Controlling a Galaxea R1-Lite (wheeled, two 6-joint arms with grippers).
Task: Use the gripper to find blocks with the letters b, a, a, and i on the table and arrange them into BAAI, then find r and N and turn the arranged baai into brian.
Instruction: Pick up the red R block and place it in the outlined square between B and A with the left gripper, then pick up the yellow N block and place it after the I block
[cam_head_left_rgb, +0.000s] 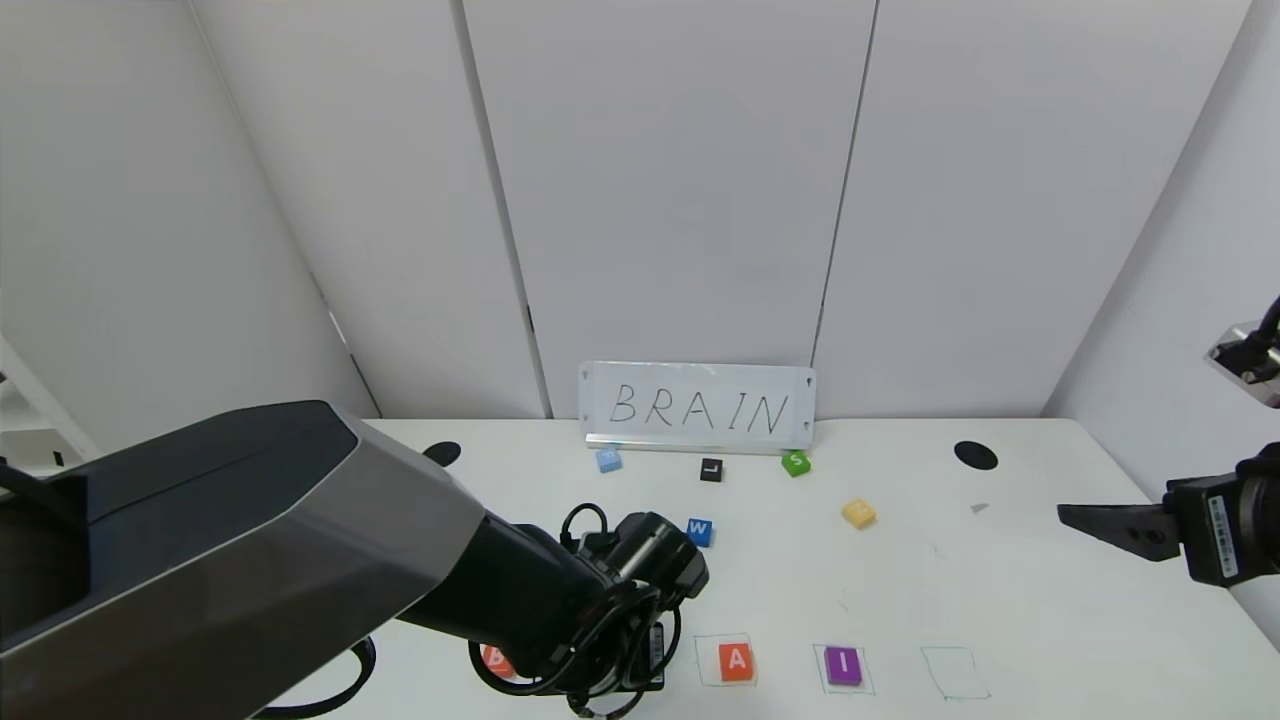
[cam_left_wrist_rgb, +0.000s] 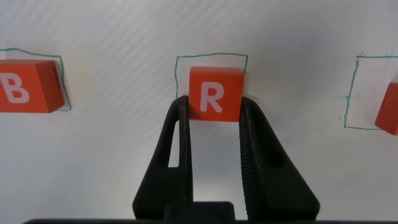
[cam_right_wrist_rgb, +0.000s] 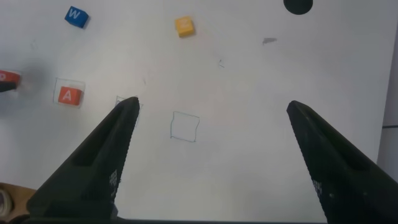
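Note:
My left gripper (cam_left_wrist_rgb: 214, 104) is shut on the orange-red R block (cam_left_wrist_rgb: 214, 92), which sits inside a pen-drawn square on the white table (cam_head_left_rgb: 1000, 590). In the head view my left wrist hides this gripper and the R. The orange-red B block (cam_left_wrist_rgb: 23, 86) lies one square over and peeks out in the head view (cam_head_left_rgb: 496, 662). On the other side stand one A block (cam_head_left_rgb: 736, 661) and the purple I block (cam_head_left_rgb: 843, 665). I see no second A. The pale yellow N block (cam_head_left_rgb: 858, 513) lies farther back. My right gripper (cam_head_left_rgb: 1090, 521) hovers open and empty at the right.
A "BRAIN" sign (cam_head_left_rgb: 700, 408) stands at the back. Near it lie a light blue block (cam_head_left_rgb: 608, 460), the black L (cam_head_left_rgb: 711, 470), the green S (cam_head_left_rgb: 796, 463) and the blue W (cam_head_left_rgb: 699, 531). An empty drawn square (cam_head_left_rgb: 955, 672) is right of the I.

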